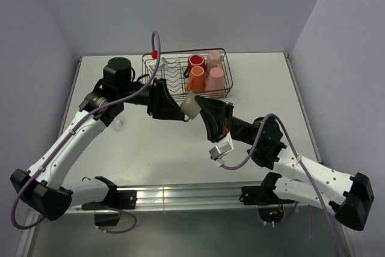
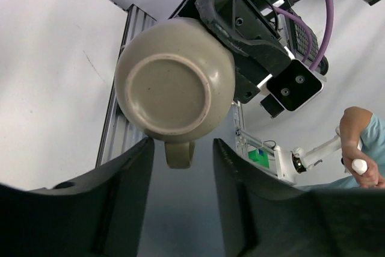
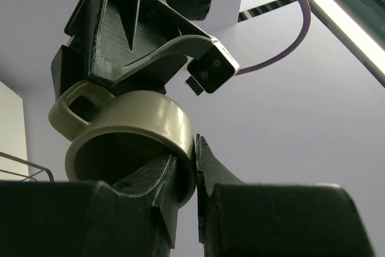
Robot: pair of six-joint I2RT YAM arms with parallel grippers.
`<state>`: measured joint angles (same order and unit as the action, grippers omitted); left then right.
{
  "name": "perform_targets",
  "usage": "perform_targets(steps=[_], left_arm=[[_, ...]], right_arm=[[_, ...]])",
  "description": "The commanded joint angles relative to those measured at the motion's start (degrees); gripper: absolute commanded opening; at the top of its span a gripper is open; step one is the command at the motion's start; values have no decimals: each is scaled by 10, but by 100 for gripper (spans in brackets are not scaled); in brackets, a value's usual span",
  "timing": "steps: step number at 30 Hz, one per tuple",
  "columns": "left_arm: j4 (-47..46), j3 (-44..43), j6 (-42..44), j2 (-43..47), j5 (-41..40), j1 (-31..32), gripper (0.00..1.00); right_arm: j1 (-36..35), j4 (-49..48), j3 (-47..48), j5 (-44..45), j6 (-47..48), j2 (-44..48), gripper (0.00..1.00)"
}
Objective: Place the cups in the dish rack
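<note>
The small grey-olive mug (image 1: 190, 108) hangs in the air between my two grippers, in front of the dish rack (image 1: 224, 71). My right gripper (image 1: 203, 111) is shut on its rim, one finger inside and one outside, as the right wrist view (image 3: 194, 164) shows on the mug (image 3: 135, 127). My left gripper (image 1: 175, 108) is open. In the left wrist view its fingers (image 2: 129, 176) flank the mug's handle (image 2: 179, 151) below the mug's base (image 2: 168, 88) without touching. The rack holds the red mug (image 1: 196, 61), pale pink mug (image 1: 215, 58), orange mug (image 1: 195, 80) and salmon tumbler (image 1: 215, 80).
Upright prongs (image 1: 171, 76) fill the rack's left half. A faint clear glass (image 1: 118, 123) seems to stand on the table under the left arm. A purple cable (image 1: 157, 58) arcs over the rack's left end. A metal rail (image 1: 180, 195) runs along the near edge.
</note>
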<state>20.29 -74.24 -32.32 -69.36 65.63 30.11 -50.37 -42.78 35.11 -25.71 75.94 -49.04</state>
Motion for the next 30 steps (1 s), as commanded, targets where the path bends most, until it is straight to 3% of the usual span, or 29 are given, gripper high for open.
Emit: perform_targets(steps=[1, 6, 10, 13, 15, 16, 22, 25, 28, 30], left_arm=[[-17, 1, 9, 14, 3, 5, 49], [-26, -4, 0, 9, 6, 7, 31], [-39, -6, -11, 7, 5, 7, 2], [-44, -2, -13, 9, 0, 7, 0], [-46, 1, -15, 12, -8, 6, 0], [-48, 4, -20, 12, -8, -2, 0], [-49, -7, -5, 19, -34, -48, 0], [-50, -20, -6, 13, -41, -74, 0], [-9, -47, 29, -1, -82, -96, 0], [32, -82, 62, -11, -190, -100, 0]], right_arm=[[-8, -57, 8, 11, 10, -1, 0], [-11, -63, 9, 10, 11, -7, 0], [-15, -68, 8, 13, 8, -10, 0], [-16, -72, 8, 20, 10, -12, 0], [-16, -69, 7, 25, 14, -13, 22], [-16, -67, 4, 29, 15, -12, 39], [-12, -42, -2, 85, 11, -5, 81], [1, -24, -2, 108, 3, 0, 93], [18, -13, -7, 128, -2, 3, 97], [35, -1, -7, 142, -16, 6, 98]])
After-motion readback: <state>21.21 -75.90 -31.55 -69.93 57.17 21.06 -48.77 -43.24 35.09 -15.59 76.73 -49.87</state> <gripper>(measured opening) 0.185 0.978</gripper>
